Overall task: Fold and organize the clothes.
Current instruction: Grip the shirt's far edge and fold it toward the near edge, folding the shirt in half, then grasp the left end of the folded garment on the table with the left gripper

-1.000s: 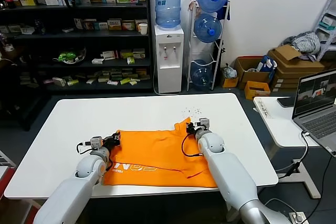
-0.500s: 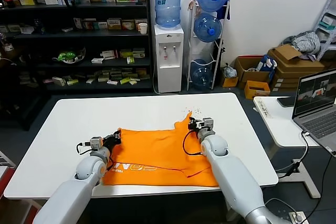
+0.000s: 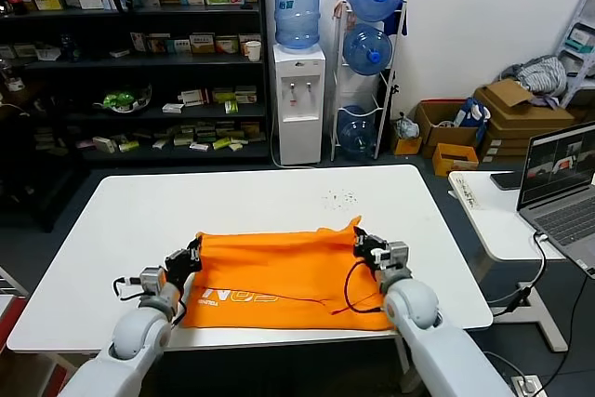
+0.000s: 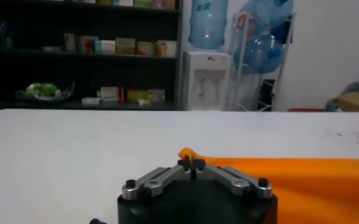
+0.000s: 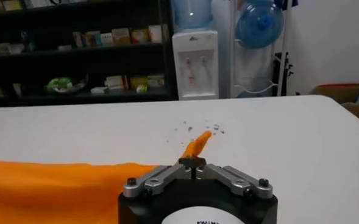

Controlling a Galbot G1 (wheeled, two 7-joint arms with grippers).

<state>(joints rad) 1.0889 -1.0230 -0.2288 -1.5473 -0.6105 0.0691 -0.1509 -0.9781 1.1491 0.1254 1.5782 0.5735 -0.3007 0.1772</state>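
The clothes, an orange T-shirt (image 3: 284,276) with white lettering, lie on the white table (image 3: 139,220) with their far side lifted, folded into a wide rectangle near the front edge. My left gripper (image 3: 194,250) is shut on the shirt's far left corner (image 4: 191,153). My right gripper (image 3: 359,241) is shut on the far right corner, and a tip of orange fabric (image 5: 199,145) sticks up past its closed jaws (image 5: 193,162). Both corners are held just above the tabletop, and the far edge runs straight between them.
A side table with a laptop (image 3: 558,183) stands to the right. Behind the table are dark shelves (image 3: 130,72), a water dispenser (image 3: 299,99) and a rack of water bottles (image 3: 370,44). Small dark specks (image 3: 339,198) dot the tabletop beyond the shirt.
Both grippers closed on the far corners and pulled them toward the table's front, the right one also moving outward. The far edge of the shirt is now straighter and nearer to me.
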